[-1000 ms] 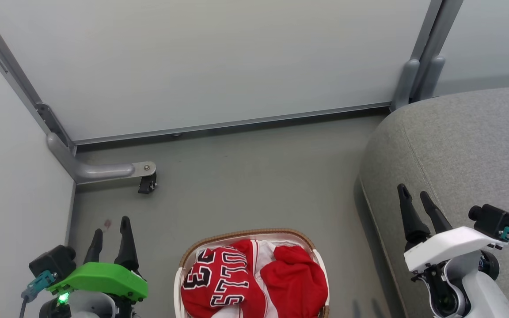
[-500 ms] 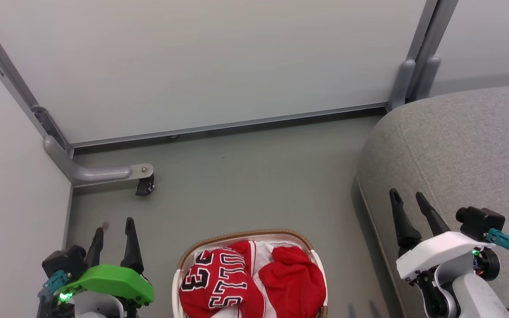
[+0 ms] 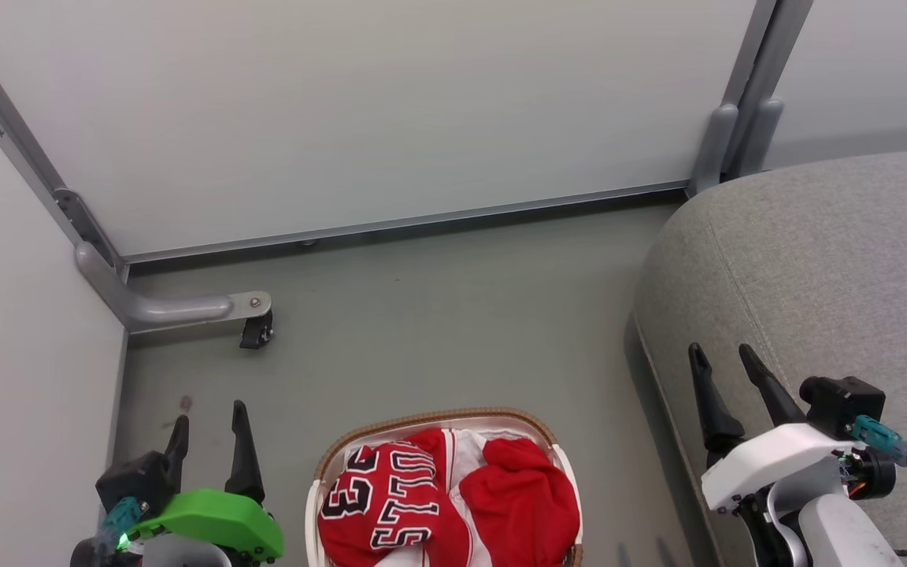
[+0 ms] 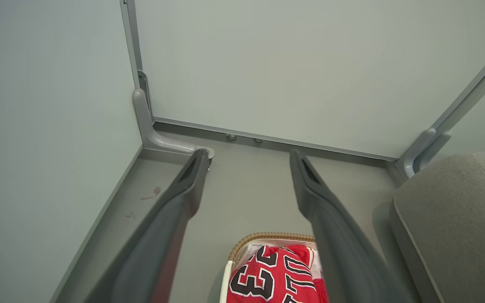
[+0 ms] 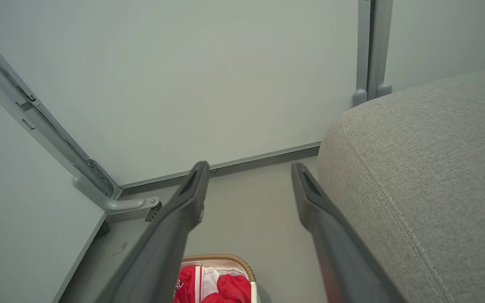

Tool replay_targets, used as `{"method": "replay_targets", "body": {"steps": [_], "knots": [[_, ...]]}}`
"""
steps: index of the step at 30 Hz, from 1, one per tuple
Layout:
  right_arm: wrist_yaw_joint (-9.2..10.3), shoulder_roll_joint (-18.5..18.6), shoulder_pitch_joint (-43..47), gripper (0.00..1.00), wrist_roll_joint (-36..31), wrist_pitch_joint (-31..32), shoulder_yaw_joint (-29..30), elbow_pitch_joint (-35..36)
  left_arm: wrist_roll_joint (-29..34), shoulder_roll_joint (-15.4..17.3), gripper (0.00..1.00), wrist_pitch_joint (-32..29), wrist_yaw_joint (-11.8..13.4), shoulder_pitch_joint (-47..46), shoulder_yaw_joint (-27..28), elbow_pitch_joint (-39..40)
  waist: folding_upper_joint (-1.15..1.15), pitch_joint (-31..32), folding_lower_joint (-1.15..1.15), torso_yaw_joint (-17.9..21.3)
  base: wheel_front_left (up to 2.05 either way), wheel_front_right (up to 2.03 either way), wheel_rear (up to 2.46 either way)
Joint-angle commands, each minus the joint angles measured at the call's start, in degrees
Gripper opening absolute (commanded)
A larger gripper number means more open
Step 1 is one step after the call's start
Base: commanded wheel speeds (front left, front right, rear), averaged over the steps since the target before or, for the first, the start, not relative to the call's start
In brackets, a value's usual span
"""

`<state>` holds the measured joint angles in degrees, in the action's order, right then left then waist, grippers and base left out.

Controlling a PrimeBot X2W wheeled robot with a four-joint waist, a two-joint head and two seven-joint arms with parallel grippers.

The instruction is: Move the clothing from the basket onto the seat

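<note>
Left gripper (image 3: 209,415): fingers spread, holding nothing. I hang it over the floor (image 3: 438,315) just left of the basket (image 3: 438,415), handy for the jersey (image 3: 383,496).
Right gripper (image 3: 720,354): spread too, and empty. It sits above the seat (image 3: 816,260) edge, on the side where the clothes must land.
Clothing (image 3: 453,504): heaped in the basket, jersey left with 23 up, the plain red piece (image 3: 528,496) right.
Basket: between my arms, beside the seat. Its near end is cut off, so the pile may run deeper.
Progress: I judge nothing moved yet, as no red lies on the seat.
</note>
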<state>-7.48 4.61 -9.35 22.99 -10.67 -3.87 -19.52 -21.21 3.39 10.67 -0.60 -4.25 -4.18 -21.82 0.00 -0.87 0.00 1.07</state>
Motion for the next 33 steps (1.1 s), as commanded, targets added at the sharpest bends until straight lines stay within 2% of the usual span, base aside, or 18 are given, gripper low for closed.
{"method": "replay_targets", "body": {"steps": [1, 14, 23, 27, 33], "knots": [[-0.02, 0.3, 0.1, 1.00, -1.4, -0.6, -0.2, 0.1, 1.5, 0.1, 1.00, 0.6, -0.3, 0.1, -0.1, 0.3, 0.00, 0.0, 0.00, 0.1, 0.00, 0.00, 0.00], [-0.02, 0.3, 0.3, 1.00, -7.5, -2.2, -2.0, -2.0, 7.4, -0.5, 1.00, 2.1, -0.4, 0.8, -0.8, 0.5, 0.00, -0.1, 0.00, 0.6, 0.00, 0.00, 0.00], [-0.02, 0.2, -0.3, 1.00, -11.3, -3.2, -2.2, -1.8, 8.6, -0.5, 1.00, 3.1, -0.5, 0.9, -1.9, 1.5, 0.00, -0.5, 0.00, 1.0, 0.00, 0.00, 0.00], [-0.02, 0.0, -0.8, 1.00, -13.0, -3.5, -2.3, -1.4, 9.2, -0.4, 1.00, 3.6, -0.7, 0.5, -2.8, 1.5, 0.00, -1.4, 0.00, 1.3, 0.00, 0.00, 0.00], [-0.02, -0.3, -3.5, 1.00, -15.1, -4.1, -2.5, 0.5, 9.2, -0.4, 1.00, 4.2, -1.4, -2.6, -4.0, 0.1, 0.00, -6.0, 0.00, 2.5, 0.00, 0.00, 0.00]]}}
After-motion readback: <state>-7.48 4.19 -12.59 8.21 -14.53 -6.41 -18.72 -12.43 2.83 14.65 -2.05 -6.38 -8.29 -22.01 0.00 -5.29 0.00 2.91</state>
